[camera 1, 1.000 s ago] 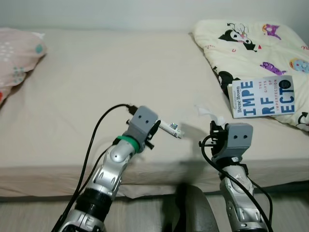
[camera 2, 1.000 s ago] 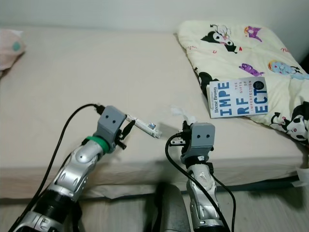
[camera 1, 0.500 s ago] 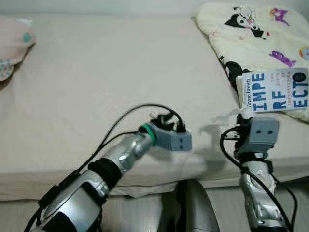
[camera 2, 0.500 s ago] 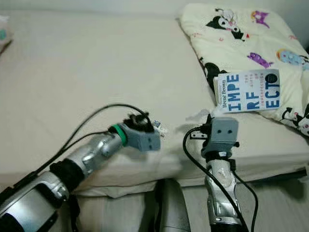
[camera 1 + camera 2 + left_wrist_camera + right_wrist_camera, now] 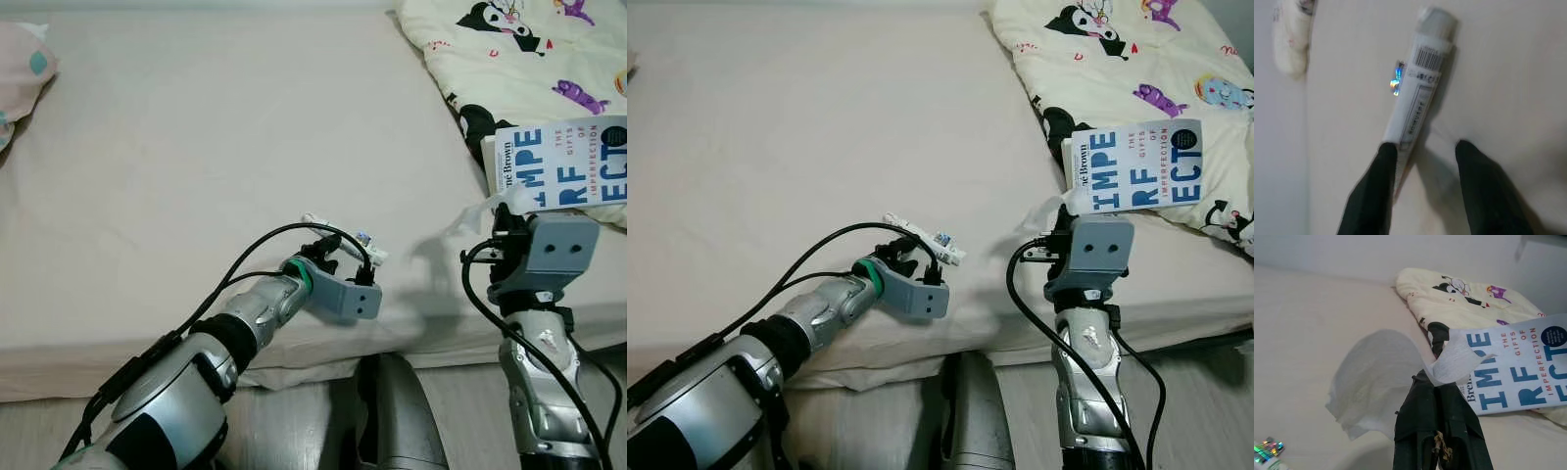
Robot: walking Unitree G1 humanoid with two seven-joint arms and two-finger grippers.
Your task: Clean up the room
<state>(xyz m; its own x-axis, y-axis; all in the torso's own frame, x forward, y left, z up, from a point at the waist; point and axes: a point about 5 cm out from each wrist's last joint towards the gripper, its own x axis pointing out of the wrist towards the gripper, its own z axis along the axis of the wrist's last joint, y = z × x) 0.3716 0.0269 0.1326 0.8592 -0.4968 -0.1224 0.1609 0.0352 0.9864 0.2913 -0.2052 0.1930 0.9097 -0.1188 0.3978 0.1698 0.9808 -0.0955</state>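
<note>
A white tube (image 5: pixel 1418 93) with a barcode lies on the beige bed (image 5: pixel 196 147) near its front edge. My left gripper (image 5: pixel 1422 144) is open just behind the tube's flat end; one finger (image 5: pixel 1382 161) touches that end and the other stands apart. In the eye views the tube (image 5: pixel 341 235) rests just beyond the left gripper (image 5: pixel 325 251). My right gripper (image 5: pixel 1435 387) is shut on a white tissue (image 5: pixel 1386 377), held above the bed's front right part. The tissue (image 5: pixel 490 208) sticks up from the right gripper (image 5: pixel 505 233).
A white and blue book (image 5: pixel 558 176) lies on a cream cartoon-print blanket (image 5: pixel 509 49) at the bed's right. A pink pillow (image 5: pixel 24 73) sits at the far left. The bed's front edge drops to the floor (image 5: pixel 294 421) near my body.
The camera has tilted down and shifted. My left arm rolled over and lowered the tube, which it held raised, onto the bed, and its fingers opened. The right gripper keeps the tissue.
</note>
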